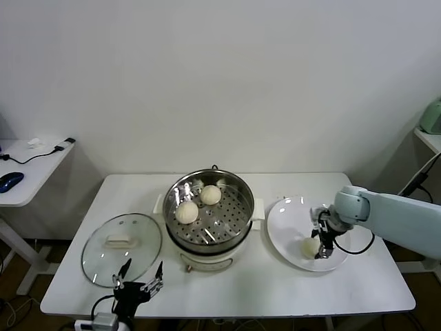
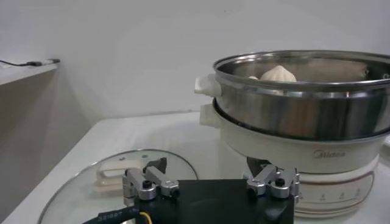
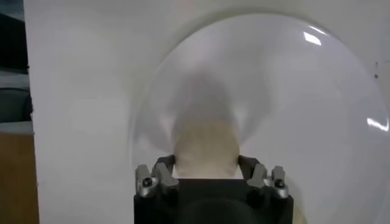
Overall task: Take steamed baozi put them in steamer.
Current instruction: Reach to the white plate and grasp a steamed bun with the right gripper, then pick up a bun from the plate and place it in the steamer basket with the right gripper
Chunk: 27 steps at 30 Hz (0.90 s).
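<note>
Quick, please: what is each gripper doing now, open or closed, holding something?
Left gripper: open, holding nothing, parked at the table's front edge near the glass lid.
Right gripper: down on the plate, fingers around a baozi; grip cannot be told.

Two baozi [image 1: 198, 203] in steamer [image 1: 242, 219]; plate [image 1: 286, 221] right.

We see two pale, domed baozi [image 1: 198, 204] side by side on the perforated tray of the shiny steamer [image 1: 238, 227] — a third baozi [image 1: 311, 246] lies on the white plate [image 1: 282, 224]
</note>
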Available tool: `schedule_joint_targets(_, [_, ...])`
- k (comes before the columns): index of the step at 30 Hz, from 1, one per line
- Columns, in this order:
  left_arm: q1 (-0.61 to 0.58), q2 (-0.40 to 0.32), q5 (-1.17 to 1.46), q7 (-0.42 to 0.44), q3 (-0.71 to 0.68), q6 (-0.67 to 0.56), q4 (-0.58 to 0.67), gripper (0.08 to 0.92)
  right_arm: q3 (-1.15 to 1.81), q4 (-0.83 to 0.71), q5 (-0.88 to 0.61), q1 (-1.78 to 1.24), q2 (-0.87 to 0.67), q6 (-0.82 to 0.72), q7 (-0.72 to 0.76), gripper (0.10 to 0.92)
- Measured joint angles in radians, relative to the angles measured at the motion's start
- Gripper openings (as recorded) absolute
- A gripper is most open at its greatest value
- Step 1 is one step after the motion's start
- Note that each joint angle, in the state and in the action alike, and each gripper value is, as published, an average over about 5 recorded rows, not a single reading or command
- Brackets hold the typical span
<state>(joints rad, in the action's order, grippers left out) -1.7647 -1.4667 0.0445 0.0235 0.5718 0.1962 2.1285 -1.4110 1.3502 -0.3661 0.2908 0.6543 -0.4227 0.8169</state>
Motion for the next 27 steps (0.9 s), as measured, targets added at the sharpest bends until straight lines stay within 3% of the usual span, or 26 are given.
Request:
schedule_joint_targets(15, [-0.002, 0.0, -0.01, 0.0, -0.008, -0.009, 0.009, 0.823, -0.07, 0.009, -0.039, 0.26, 0.021, 0.108, 0.1, 0.645])
schedule_joint_targets(27, [-0.012, 0.004, -0.01, 0.0, -0.005, -0.009, 0.022, 0.823, -0.125, 0.045, -0.122, 0.597, 0.25, 0.388, 0.19, 0.645])
